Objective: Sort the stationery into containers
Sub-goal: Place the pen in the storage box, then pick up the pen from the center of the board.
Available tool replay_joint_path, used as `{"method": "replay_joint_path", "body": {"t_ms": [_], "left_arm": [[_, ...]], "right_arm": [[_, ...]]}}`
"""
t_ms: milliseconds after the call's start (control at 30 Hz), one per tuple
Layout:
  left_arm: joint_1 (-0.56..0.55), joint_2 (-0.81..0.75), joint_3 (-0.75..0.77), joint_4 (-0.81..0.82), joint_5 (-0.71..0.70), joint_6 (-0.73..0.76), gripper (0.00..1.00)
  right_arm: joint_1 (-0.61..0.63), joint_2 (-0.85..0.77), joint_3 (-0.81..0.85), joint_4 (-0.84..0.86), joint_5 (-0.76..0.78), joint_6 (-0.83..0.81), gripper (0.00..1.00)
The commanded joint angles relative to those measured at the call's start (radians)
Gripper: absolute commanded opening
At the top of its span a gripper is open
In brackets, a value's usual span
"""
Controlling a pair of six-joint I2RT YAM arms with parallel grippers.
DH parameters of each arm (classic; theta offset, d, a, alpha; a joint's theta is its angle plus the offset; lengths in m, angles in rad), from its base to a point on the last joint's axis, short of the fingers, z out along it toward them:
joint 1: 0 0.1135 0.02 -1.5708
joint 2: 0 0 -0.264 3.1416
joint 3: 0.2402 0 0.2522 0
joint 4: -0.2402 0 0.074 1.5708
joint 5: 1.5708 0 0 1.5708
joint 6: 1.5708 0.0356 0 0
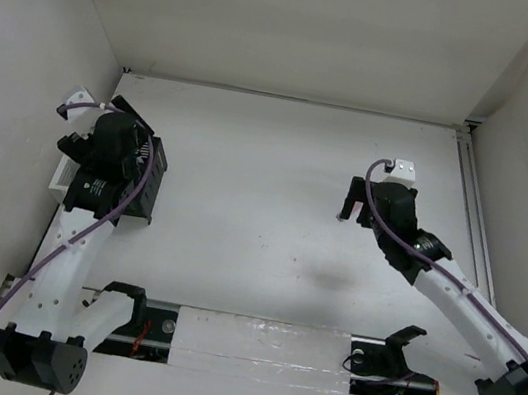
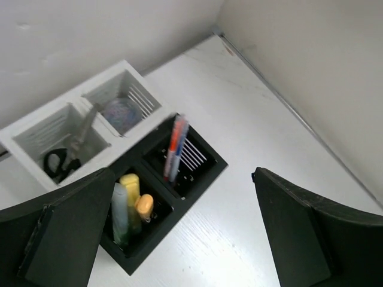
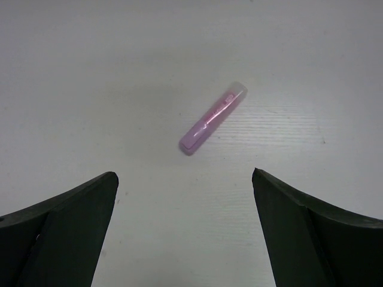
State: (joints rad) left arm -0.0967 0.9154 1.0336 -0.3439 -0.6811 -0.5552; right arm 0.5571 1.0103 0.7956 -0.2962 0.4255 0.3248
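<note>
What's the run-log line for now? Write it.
left gripper: open, above black slatted organiser box | right gripper: open, above purple plastic highlighter

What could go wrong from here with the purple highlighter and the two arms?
The purple highlighter lies diagonally below the open right claw; its round barrel, gripped off-axis, could roll or twist away. The pens stick up out of the black organiser just beneath the open left claw; a low sideways move might knock them. The left arm hangs over that organiser, so the right arm bringing the highlighter over could bump it.
</note>
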Motion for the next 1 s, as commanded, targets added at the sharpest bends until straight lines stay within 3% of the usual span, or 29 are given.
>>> {"method": "replay_joint_path", "body": {"t_ms": [0, 100, 233, 333, 467, 633, 967], "left_arm": [[-0.005, -0.012, -0.03, 0.065, 0.182, 0.061, 1.0], [-0.005, -0.036, -0.056, 0.124, 0.349, 0.104, 1.0], [-0.005, -0.046, -0.069, 0.163, 0.532, 0.132, 1.0], [-0.005, -0.036, -0.078, 0.174, 0.622, 0.141, 1.0], [-0.005, -0.015, -0.069, 0.184, 0.696, 0.15, 1.0], [-0.005, -0.053, -0.096, 0.207, 0.742, 0.15, 1.0], [-0.005, -0.072, -0.096, 0.235, 0.816, 0.15, 1.0]], "right_arm": [[-0.014, 0.097, 0.111, -0.125, 0.247, 0.175, 1.0], [-0.026, 0.214, 0.188, -0.208, 0.28, 0.338, 1.0], [-0.078, 0.309, 0.206, -0.109, 0.173, 0.359, 1.0], [-0.124, 0.422, 0.266, -0.124, 0.164, 0.392, 0.97], [-0.178, 0.585, 0.372, -0.207, 0.177, 0.425, 0.94], [-0.209, 0.74, 0.454, -0.189, 0.101, 0.401, 0.86], [-0.218, 0.869, 0.516, -0.212, 0.047, 0.444, 0.81]]}}
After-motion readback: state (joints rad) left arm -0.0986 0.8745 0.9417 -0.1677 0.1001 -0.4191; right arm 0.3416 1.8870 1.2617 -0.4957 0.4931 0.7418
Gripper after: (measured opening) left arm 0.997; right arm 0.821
